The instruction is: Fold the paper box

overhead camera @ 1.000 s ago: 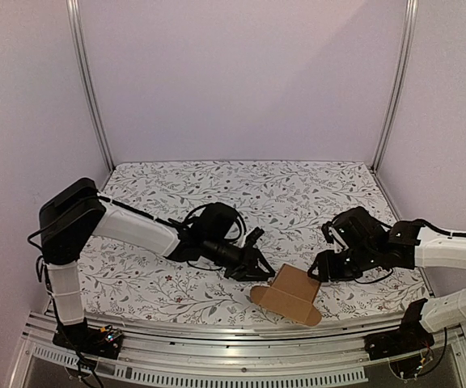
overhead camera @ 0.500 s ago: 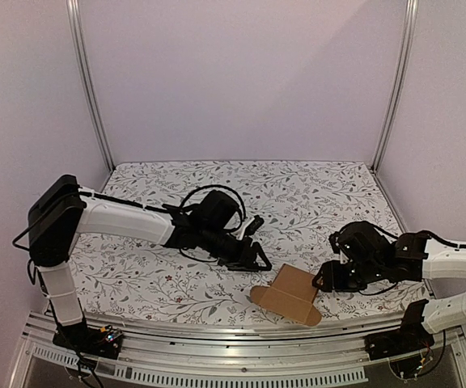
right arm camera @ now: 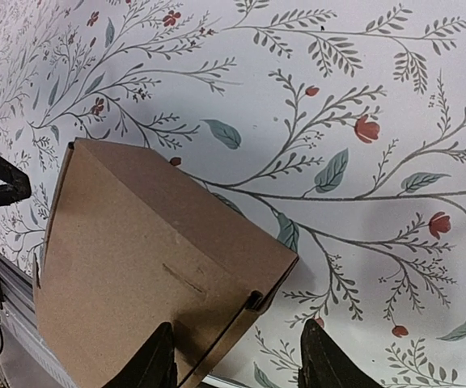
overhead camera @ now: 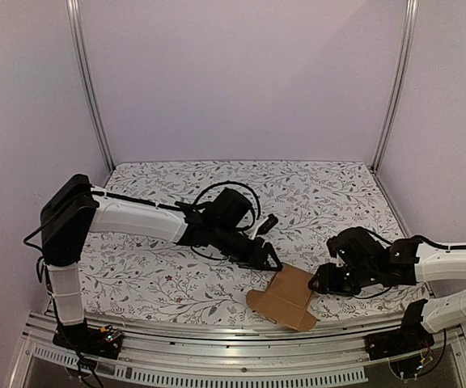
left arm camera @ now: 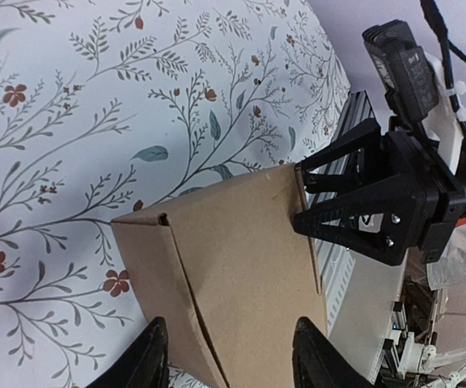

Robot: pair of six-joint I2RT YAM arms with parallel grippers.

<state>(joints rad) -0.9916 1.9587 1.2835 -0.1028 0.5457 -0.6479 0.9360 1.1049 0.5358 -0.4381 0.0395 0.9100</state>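
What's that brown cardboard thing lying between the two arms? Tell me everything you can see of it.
The paper box is plain brown cardboard with no print. It is partly folded into a flattish wedge with sharp creases, a short slit in one panel and an open gap at one corner. It lies on the flowered tablecloth near the table's front edge. The left gripper and the right gripper, both open, flank its opposite ends. Whether either touches it cannot be told.

Pale lilac walls (overhead camera: pixel 241 81) and aluminium posts (overhead camera: pixel 91 89) enclose a table (overhead camera: pixel 298 182) covered in white floral-print cloth.
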